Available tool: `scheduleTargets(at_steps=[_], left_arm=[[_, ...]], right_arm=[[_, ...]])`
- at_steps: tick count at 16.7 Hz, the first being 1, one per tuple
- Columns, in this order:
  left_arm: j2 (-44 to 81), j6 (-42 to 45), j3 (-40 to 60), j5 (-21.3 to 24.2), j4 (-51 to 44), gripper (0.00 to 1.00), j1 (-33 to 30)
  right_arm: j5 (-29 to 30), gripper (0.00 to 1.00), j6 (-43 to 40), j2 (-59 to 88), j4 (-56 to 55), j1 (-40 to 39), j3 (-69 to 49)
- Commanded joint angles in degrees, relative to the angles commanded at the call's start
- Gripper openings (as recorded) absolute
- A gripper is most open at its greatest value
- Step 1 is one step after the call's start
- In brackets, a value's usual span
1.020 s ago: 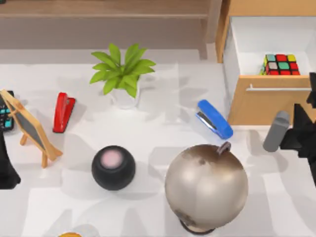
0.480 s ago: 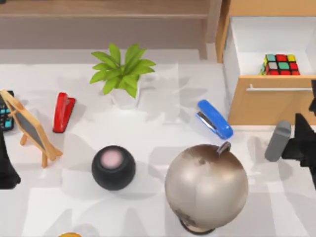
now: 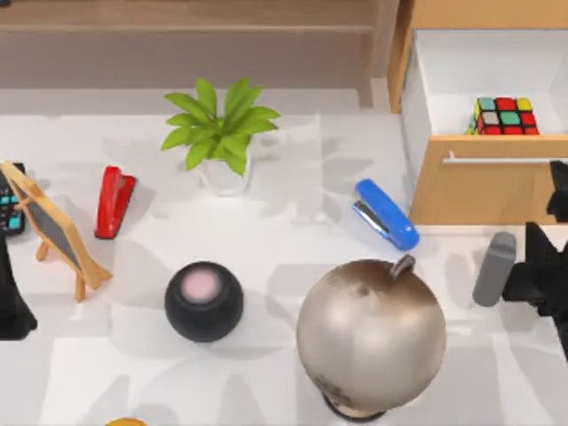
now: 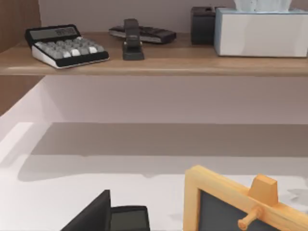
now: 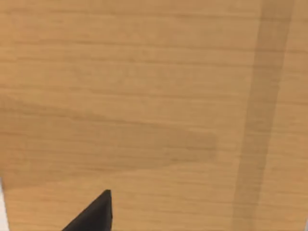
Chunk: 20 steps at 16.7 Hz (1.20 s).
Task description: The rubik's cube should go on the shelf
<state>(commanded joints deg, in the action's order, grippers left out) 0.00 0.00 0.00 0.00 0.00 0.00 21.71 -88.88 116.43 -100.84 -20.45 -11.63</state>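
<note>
The rubik's cube [image 3: 504,116] sits in the open white drawer [image 3: 461,62] of the wooden cabinet at the back right. Along the back edge runs the long light-brown shelf [image 3: 177,18], which ends in a wooden upright [image 3: 382,44] beside the cabinet. My right gripper [image 3: 558,193] is at the right edge, just in front of the drawer front [image 3: 484,186]; the cube is behind that panel, apart from the gripper. The right wrist view faces the drawer front's wood [image 5: 154,96] at close range. My left arm [image 3: 11,306] is parked at the left edge.
A large globe [image 3: 371,333], a blue stapler [image 3: 386,214], a potted plant [image 3: 222,133], a red stapler [image 3: 114,201], a black round speaker [image 3: 203,300] and a small chalkboard easel [image 3: 53,229] stand on the table. The shelf [image 4: 154,65] carries a calculator [image 4: 65,45], a black stapler [image 4: 132,41] and a tissue box [image 4: 262,31].
My right arm has drawn back a little toward the table's front, away from the drawer. The cube and everything else stay put.
</note>
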Motion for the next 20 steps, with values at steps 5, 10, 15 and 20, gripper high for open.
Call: scheduleTargets(at_steps=[5, 10, 15, 20], left_arm=[[0.0, 0.0, 0.0, 0.0, 0.0, 1.0, 0.0], [0.0, 0.0, 0.0, 0.0, 0.0, 1.0, 0.0], [0.0, 0.0, 0.0, 0.0, 0.0, 1.0, 0.0], [0.0, 0.0, 0.0, 0.0, 0.0, 1.0, 0.0]], right_arm=[[-2.3, 1.0, 0.9, -2.7, 2.5, -4.2, -2.9], [-6.0, 1.0, 5.4, -5.2, 13.6, -8.4, -9.6], [-9.5, 1.0, 13.9, -7.2, 32.4, -10.8, -21.8], [-12.0, 1.0, 26.3, -7.8, 61.3, -11.5, -40.2]])
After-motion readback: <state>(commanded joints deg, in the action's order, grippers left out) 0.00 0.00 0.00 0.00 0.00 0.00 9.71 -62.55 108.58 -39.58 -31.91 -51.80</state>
